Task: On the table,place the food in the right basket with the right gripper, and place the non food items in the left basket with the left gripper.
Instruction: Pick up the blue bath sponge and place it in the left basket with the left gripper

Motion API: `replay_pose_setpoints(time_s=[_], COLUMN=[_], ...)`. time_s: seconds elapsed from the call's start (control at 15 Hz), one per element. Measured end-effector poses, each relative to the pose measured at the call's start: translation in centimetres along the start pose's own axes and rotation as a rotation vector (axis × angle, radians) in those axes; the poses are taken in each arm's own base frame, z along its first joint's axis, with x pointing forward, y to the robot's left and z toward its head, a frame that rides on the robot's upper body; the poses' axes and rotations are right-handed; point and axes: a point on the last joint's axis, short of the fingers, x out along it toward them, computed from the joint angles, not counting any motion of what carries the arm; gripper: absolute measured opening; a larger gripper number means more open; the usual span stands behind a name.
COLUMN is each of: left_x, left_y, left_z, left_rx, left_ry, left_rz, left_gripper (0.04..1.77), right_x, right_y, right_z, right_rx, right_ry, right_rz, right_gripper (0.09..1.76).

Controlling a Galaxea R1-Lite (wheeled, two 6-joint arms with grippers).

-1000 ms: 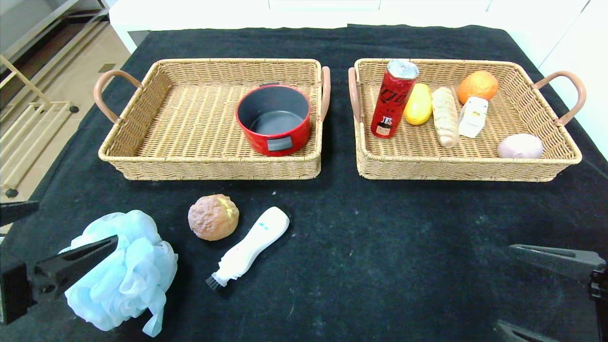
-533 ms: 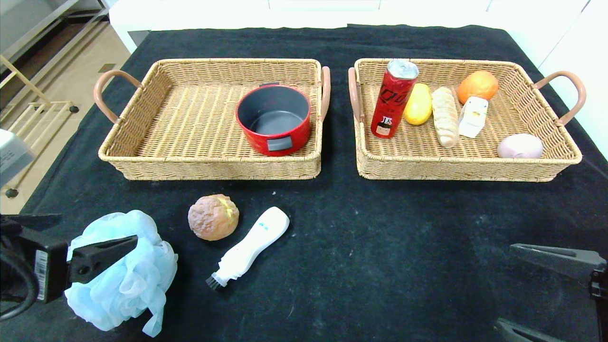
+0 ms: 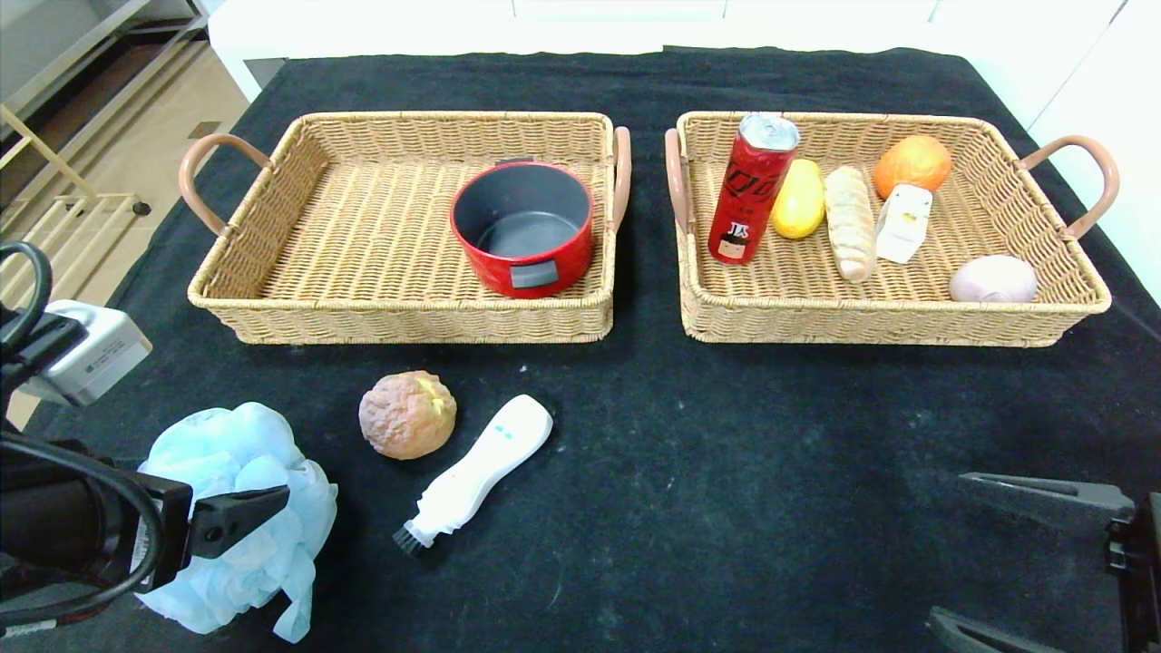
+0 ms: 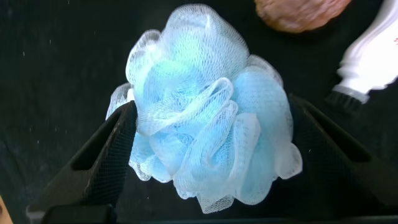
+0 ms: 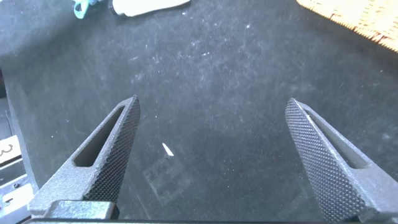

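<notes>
A light blue bath pouf (image 3: 218,453) lies at the near left of the black table. My left gripper (image 3: 227,535) is open and straddles the pouf; in the left wrist view the pouf (image 4: 186,74) sits between its fingers (image 4: 102,149), and whether they touch it I cannot tell. A brown bun (image 3: 406,414) and a white brush (image 3: 476,472) lie right of the pouf. My right gripper (image 3: 951,548) is open and empty over bare cloth at the near right, also seen in the right wrist view (image 5: 212,104).
The left basket (image 3: 399,319) holds a red pot (image 3: 523,227). The right basket (image 3: 871,322) holds a red can (image 3: 753,189), a yellow fruit (image 3: 798,199), a bread stick (image 3: 849,222), an orange (image 3: 912,163), a white carton (image 3: 903,222) and a pale egg-like item (image 3: 993,278).
My left arm has moved down and its gripper has turned, so more of its wrist and camera is in view. The right gripper has barely shifted.
</notes>
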Motion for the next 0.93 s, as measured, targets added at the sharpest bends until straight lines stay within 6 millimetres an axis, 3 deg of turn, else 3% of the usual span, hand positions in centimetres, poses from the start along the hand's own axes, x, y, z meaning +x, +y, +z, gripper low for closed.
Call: replay_pose_setpoints(time_s=[0.93], left_x=[3.7], left_y=[-0.7], left_z=[-3.6], left_rx=[0.012], left_ry=[0.154], left_rz=[-0.053], left_gripper=[1.72], right_x=[0.6], right_y=[-0.3], right_z=[-0.5], right_rx=[0.016], right_ry=[0.033], right_rz=[0.003], right_gripper=[1.71])
